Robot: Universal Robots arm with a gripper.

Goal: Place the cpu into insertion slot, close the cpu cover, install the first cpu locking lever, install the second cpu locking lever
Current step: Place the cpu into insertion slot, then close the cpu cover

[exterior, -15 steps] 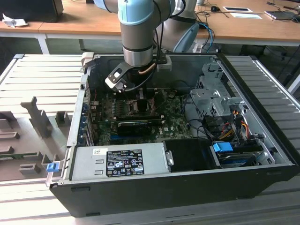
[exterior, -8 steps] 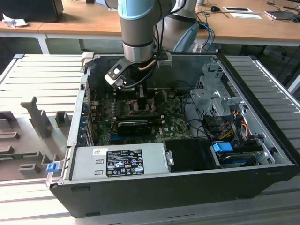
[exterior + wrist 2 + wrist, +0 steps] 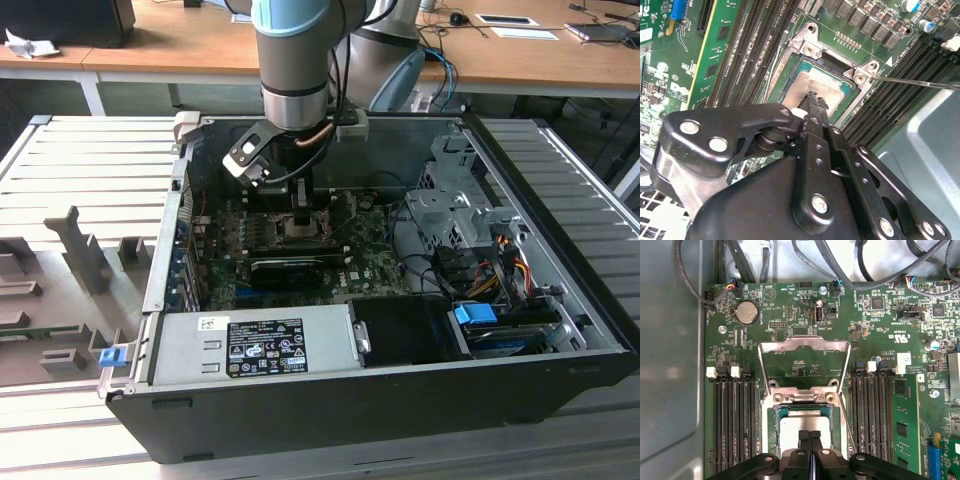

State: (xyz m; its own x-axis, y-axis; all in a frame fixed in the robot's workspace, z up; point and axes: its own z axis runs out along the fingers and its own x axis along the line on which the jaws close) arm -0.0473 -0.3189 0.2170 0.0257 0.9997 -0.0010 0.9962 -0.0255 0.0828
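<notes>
The cpu (image 3: 805, 424), a pale silver square, lies flat in the insertion slot (image 3: 771, 416) on the green board; it also shows in the second wrist view as the cpu (image 3: 827, 87). My gripper (image 3: 810, 434) is shut, its two black fingertips pressed together over the chip's top and empty. The second wrist view shows the gripper (image 3: 813, 96) tip at the chip's surface. The cpu cover (image 3: 805, 343) stands swung open beyond the slot, hinged at the slot's edge. A thin locking lever (image 3: 915, 82) sticks out free beside the slot. In the exterior view my gripper (image 3: 303, 205) reaches down into the case.
Black memory slots (image 3: 732, 420) flank the socket on both sides. Cable bundles (image 3: 850, 270) run along the board's edge. A memory module stands close in front of the socket, and the power supply (image 3: 250, 345) and drive cage (image 3: 450, 210) crowd the case.
</notes>
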